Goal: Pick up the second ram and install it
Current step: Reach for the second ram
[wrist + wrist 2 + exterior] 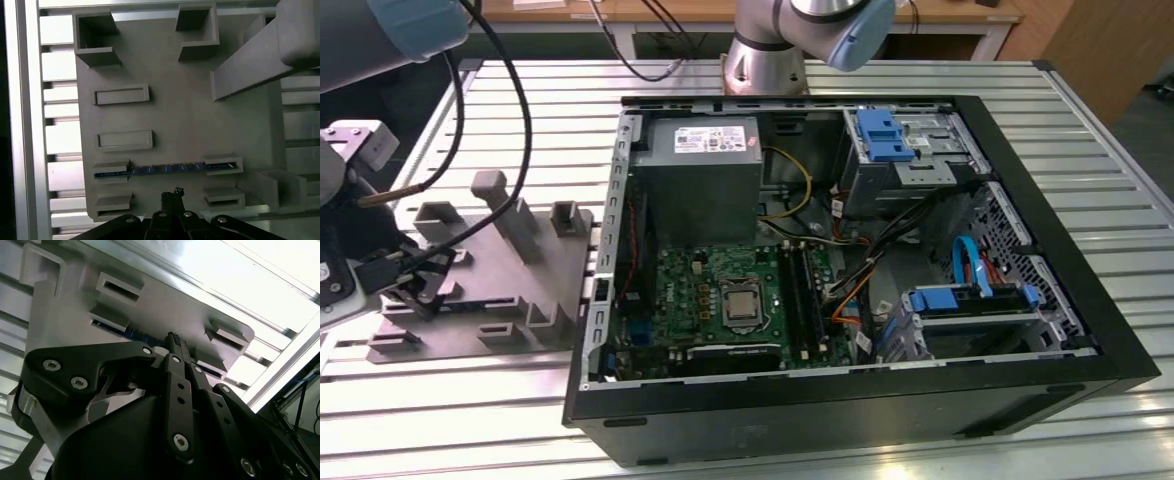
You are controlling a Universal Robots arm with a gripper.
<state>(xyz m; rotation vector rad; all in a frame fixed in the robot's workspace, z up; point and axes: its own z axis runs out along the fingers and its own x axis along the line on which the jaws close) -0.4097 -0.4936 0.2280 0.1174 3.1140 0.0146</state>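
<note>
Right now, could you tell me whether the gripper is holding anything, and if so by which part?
Nothing is held. The gripper is shut and empty; the memory stick lies in the slots of the grey holder, apart from it.

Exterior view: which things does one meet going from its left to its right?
Grey slotted plastic holder block → green motherboard → blue plastic drive bracket → black side wall of the open computer case.
</note>
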